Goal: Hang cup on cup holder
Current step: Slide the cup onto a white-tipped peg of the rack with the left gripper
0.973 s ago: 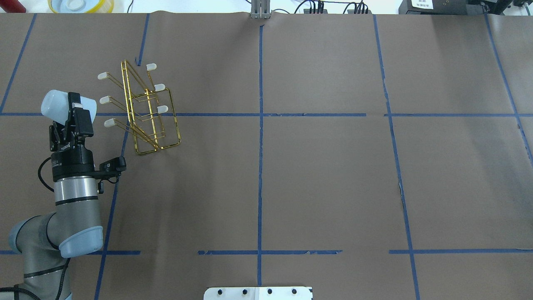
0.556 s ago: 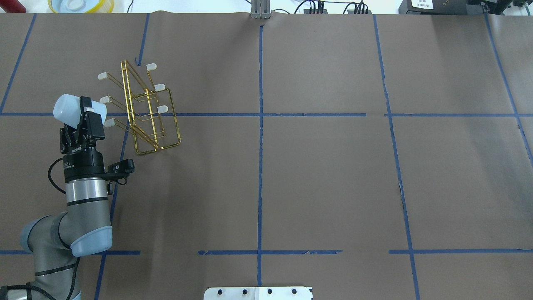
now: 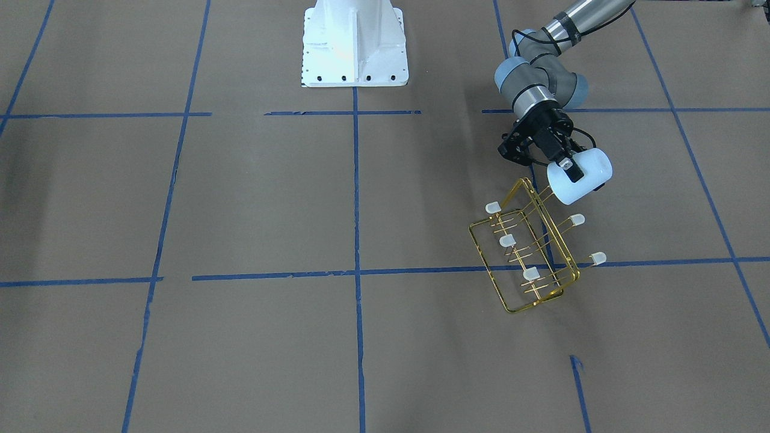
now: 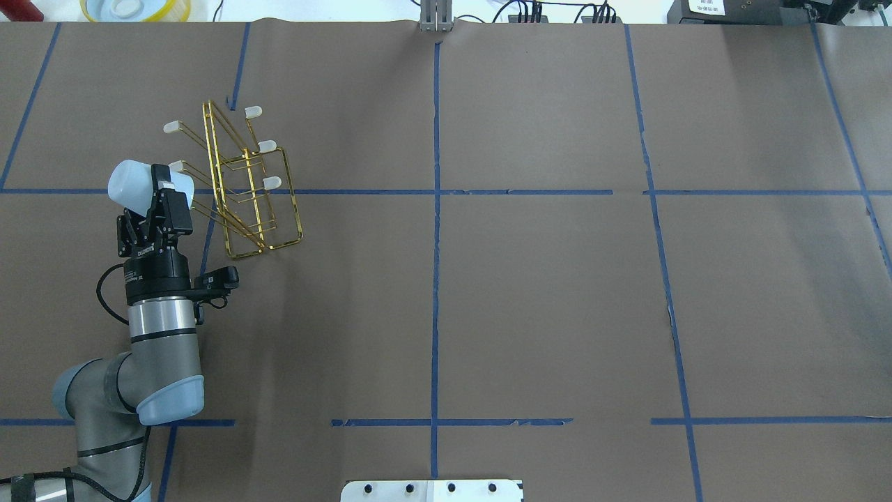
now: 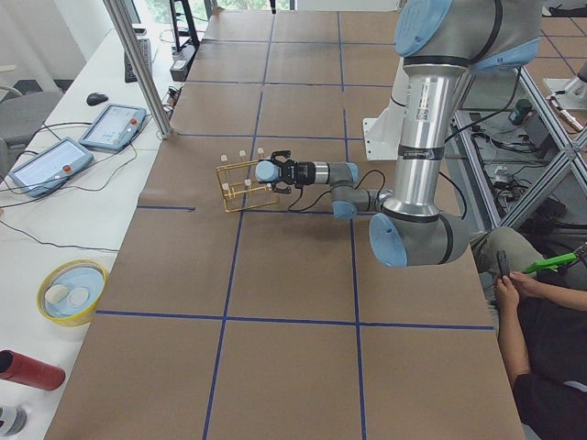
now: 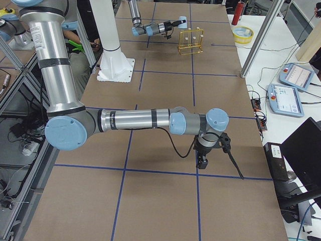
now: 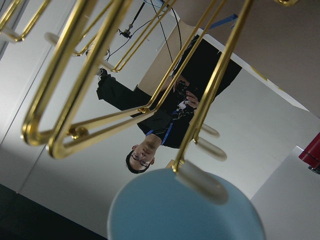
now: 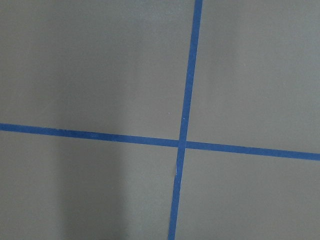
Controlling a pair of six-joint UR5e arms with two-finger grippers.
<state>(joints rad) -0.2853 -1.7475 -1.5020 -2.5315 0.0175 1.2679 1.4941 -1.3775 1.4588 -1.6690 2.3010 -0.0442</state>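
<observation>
brown paper covers the surface (image 4: 557, 314), ruled into squares by blue tape (image 4: 435, 279), and the work sits in the corner on the robot's left. the small pale light-blue plastic tumbler, the cup (image 4: 132, 185), is off the surface, lying on its side in the air with one end turned toward the rack. the left gripper (image 4: 160, 189) has its jaws clamped across the cup's wall. just beside it stands the gold wire cup holder (image 4: 244, 195), a rectangular frame with slanted prongs tipped in whitish caps. from overhead the nearest prong on the arm's side is hidden behind cup and gripper, and the middle cap (image 4: 175, 166) shows just past the cup's edge. from the left wrist camera one capped prong tip (image 7: 202, 182) lies across the cup's blue edge, though i cannot tell whether it is inside the mouth.

by my reading the threading step is in hand: the cup sits at a prong, not yet hung. the next move calls for a slow push along the prong's slant, keeping the cup's axis on the wire so the rim neither snags the neighbouring cap nor shoves the light rack, with release only once the cup is seated. far off, the right gripper (image 6: 203, 160) hangs low over the surface; whether its jaws are apart or together i cannot tell.
</observation>
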